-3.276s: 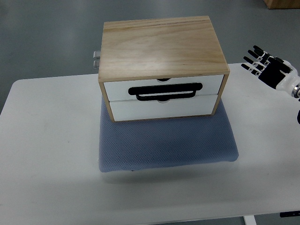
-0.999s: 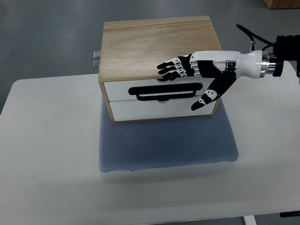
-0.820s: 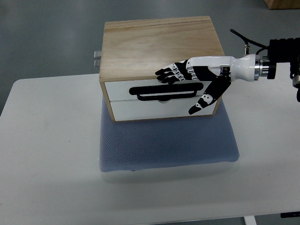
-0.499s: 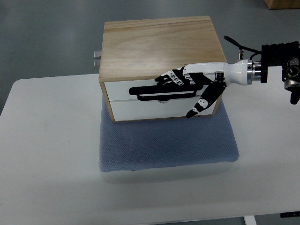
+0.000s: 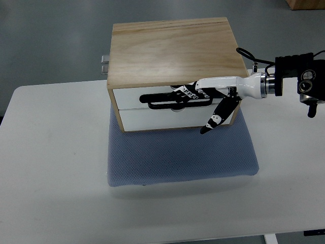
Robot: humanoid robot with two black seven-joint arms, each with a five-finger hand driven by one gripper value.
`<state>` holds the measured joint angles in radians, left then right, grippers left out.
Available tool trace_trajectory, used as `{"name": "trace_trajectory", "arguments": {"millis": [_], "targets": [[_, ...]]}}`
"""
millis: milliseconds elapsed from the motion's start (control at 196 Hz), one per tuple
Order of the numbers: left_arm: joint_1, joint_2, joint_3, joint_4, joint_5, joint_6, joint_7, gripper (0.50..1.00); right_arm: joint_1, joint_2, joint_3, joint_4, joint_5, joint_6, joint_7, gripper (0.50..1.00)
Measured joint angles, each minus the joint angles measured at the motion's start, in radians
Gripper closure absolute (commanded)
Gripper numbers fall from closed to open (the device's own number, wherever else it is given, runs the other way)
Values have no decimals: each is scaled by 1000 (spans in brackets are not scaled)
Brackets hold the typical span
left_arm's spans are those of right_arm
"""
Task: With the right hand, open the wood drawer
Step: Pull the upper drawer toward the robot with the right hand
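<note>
A wooden box [image 5: 172, 51] with two white drawer fronts stands on a blue mat [image 5: 180, 157] on the white table. The upper drawer [image 5: 129, 95] carries a black bar handle [image 5: 157, 100], and it looks closed. My right hand [image 5: 195, 99] reaches in from the right, held flat against the drawer fronts. Its fingers [image 5: 185, 92] lie over the handle's right part, and the thumb [image 5: 216, 118] points down across the lower drawer [image 5: 162, 118]. I cannot see whether the fingers are hooked behind the handle. The left arm does not show.
The white table [image 5: 51, 168] reaches the picture's left and bottom edges. A small metal fitting [image 5: 104, 64] sticks out at the box's back left. Grey floor lies beyond the table.
My right hand came in from the far right and moved in front of the upper drawer's handle. The drawer has not moved.
</note>
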<state>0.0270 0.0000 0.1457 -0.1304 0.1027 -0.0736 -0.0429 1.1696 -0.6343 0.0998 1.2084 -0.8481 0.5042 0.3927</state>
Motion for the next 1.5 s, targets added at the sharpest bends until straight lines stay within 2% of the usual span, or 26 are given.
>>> {"name": "trace_trajectory", "arguments": {"millis": [795, 968, 1498], "targets": [[0, 0, 0, 0, 0, 0, 0, 500, -4, -1, -26, 38, 4, 29, 2, 548], [0, 0, 0, 0, 0, 0, 0, 500, -4, -14, -26, 88, 4, 57, 4, 548], [0, 0, 0, 0, 0, 0, 0, 500, -31, -115, -21, 274, 6, 60, 10, 548]]}}
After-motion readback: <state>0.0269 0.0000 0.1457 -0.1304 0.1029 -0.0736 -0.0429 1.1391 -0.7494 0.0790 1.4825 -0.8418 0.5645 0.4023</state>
